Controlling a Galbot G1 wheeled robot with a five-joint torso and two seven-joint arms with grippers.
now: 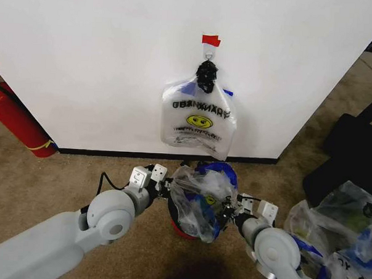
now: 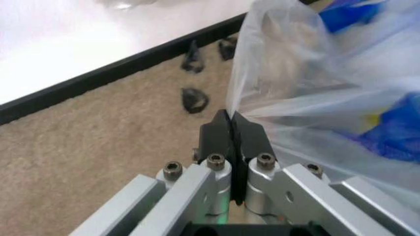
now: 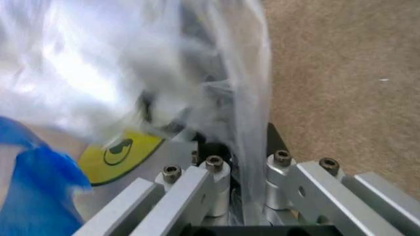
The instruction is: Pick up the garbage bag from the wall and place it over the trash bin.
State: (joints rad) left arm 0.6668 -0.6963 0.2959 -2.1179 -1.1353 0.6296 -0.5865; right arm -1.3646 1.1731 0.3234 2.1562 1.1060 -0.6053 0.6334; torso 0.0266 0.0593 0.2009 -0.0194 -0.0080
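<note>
The garbage bag (image 1: 202,199), see-through with blue handles, is stretched between my two grippers low in front of the wall (image 1: 103,62). It drapes over the trash bin (image 1: 181,229), of which a strip of black mesh and the red base show under the plastic. My left gripper (image 1: 165,187) is shut on the bag's left edge; its black fingers (image 2: 220,135) pinch the film in the left wrist view. On the bag's right side my right gripper (image 1: 232,211) holds a fold of the garbage bag (image 3: 249,98) running between its fingers (image 3: 272,140).
A whiter bag with a yellow smiley (image 1: 199,118) hangs from the metal hook (image 1: 208,51) under red tape (image 1: 210,40). A red fire extinguisher (image 1: 20,123) stands at the left. More bags (image 1: 336,232) and a black object (image 1: 352,147) lie at the right. Black scraps (image 2: 195,100) lie by the baseboard (image 1: 111,153).
</note>
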